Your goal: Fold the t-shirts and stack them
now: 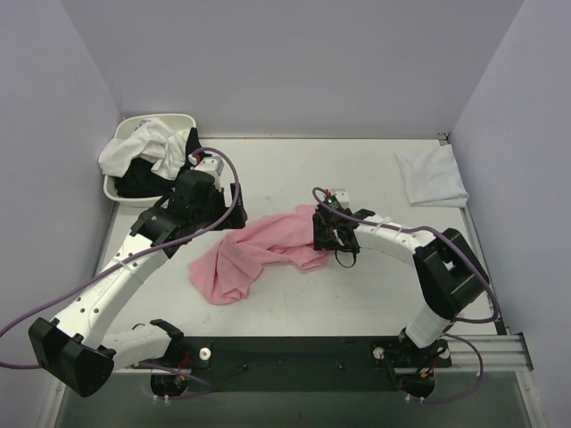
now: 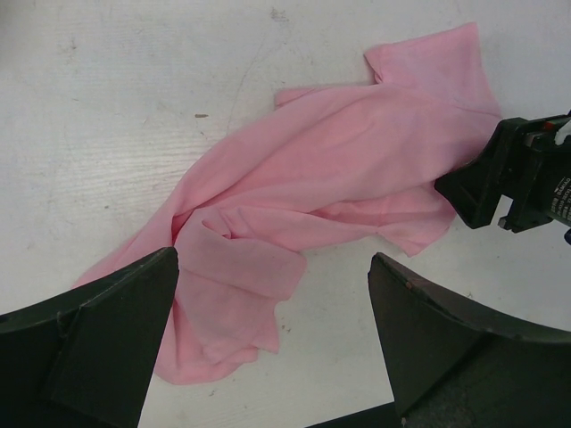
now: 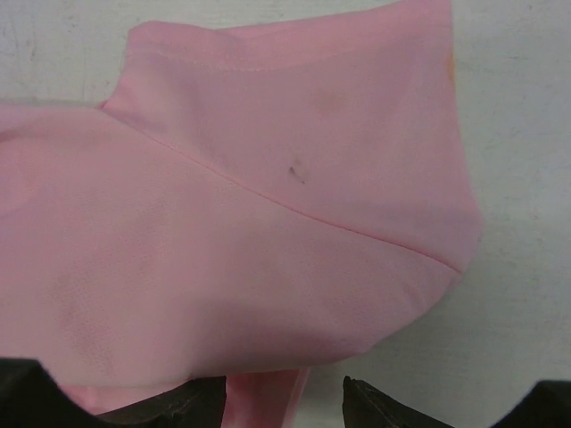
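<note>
A crumpled light pink t-shirt lies mid-table. My left gripper hovers open above its left part; in the left wrist view the wide-apart fingers frame the pink t-shirt with nothing between them. My right gripper is down at the shirt's right edge. In the right wrist view the pink t-shirt fills the frame, and a fold of it hangs between the partly closed jaws of the right gripper, with a gap left beside one finger. A folded white t-shirt rests at the far right.
A white oval basin at the far left corner holds a white t-shirt and a black one. The right gripper's black body shows at the right of the left wrist view. Grey walls enclose the table.
</note>
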Robot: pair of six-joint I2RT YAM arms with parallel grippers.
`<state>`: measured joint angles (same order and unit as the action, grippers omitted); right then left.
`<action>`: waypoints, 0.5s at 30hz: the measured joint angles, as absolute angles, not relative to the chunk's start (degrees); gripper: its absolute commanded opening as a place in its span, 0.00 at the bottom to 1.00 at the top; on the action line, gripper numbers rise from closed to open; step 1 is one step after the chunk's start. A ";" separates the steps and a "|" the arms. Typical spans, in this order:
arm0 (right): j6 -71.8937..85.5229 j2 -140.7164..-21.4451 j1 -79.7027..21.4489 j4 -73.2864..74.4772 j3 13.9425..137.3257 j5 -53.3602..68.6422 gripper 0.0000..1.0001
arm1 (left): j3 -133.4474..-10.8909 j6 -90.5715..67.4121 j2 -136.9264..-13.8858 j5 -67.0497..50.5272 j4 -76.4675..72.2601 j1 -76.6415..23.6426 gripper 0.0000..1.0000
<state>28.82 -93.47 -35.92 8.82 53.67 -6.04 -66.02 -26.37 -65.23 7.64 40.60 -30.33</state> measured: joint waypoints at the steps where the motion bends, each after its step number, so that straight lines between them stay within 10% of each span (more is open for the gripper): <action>1: 28.95 -94.21 -35.92 8.58 53.67 -5.78 0.54 | -66.02 -26.37 -65.45 7.66 40.45 -30.33 0.97; 8: 29.17 -97.67 -35.42 6.66 54.04 -4.34 0.49 | -66.02 -26.11 -66.63 7.70 40.05 -30.33 0.97; 15: 29.21 -99.74 -34.52 4.64 55.66 -3.46 0.00 | -66.02 -26.04 -67.64 7.70 40.10 -30.33 0.97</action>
